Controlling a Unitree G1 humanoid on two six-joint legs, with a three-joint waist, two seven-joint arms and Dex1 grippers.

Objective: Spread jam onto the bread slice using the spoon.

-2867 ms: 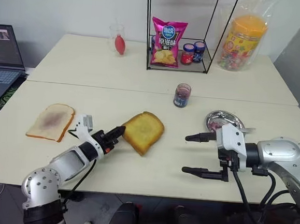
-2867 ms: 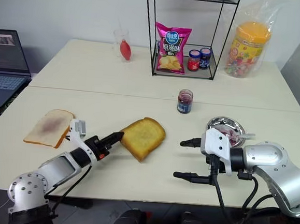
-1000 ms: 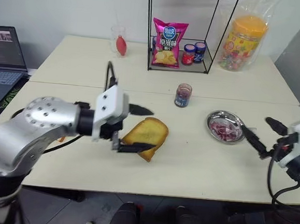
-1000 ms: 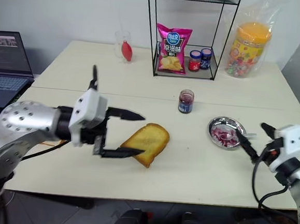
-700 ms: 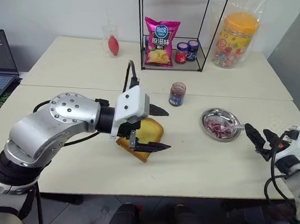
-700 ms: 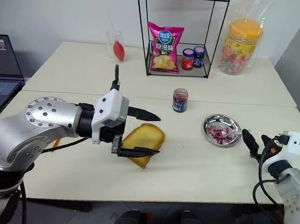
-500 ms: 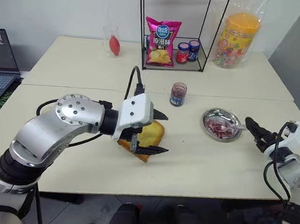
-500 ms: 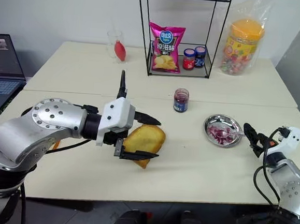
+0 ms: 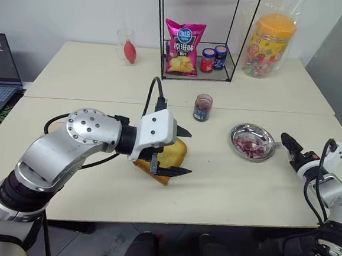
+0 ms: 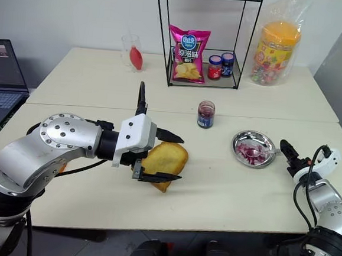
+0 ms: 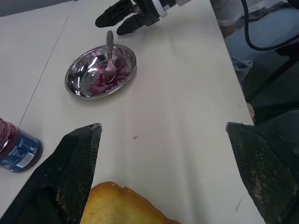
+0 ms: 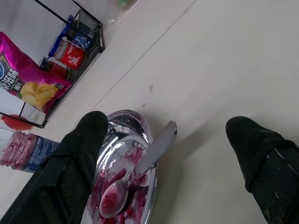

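Right wrist view showed the spoon [image 12: 140, 172] lying in the steel dish [image 12: 142, 128], its bowl down in the smeared jam [image 12: 112, 200] and its handle sloping up over the rim toward the right gripper [image 9: 289, 144]. That gripper's jaws were spread wide and held nothing, their tips just short of the handle's free end. The spoon looked light, stiff and slick; bare metal would probably slip or pivot between hard fingers, so the best hold seemed to be across the flat of the handle, near the end clear of the rim, away from the sticky bowl. A pinch there might tip the dish, which looked light and sat loose on the table [image 9: 243, 187].

The bread [image 9: 170, 157] lay near the table's middle, well apart from the dish, with the left gripper [image 9: 181, 152] held in the air well above it, jaws spread and not touching it. Toasted and thick, it should be fairly firm but crumbly at the crust, and likely to slide under a spreading stroke unless steadied.
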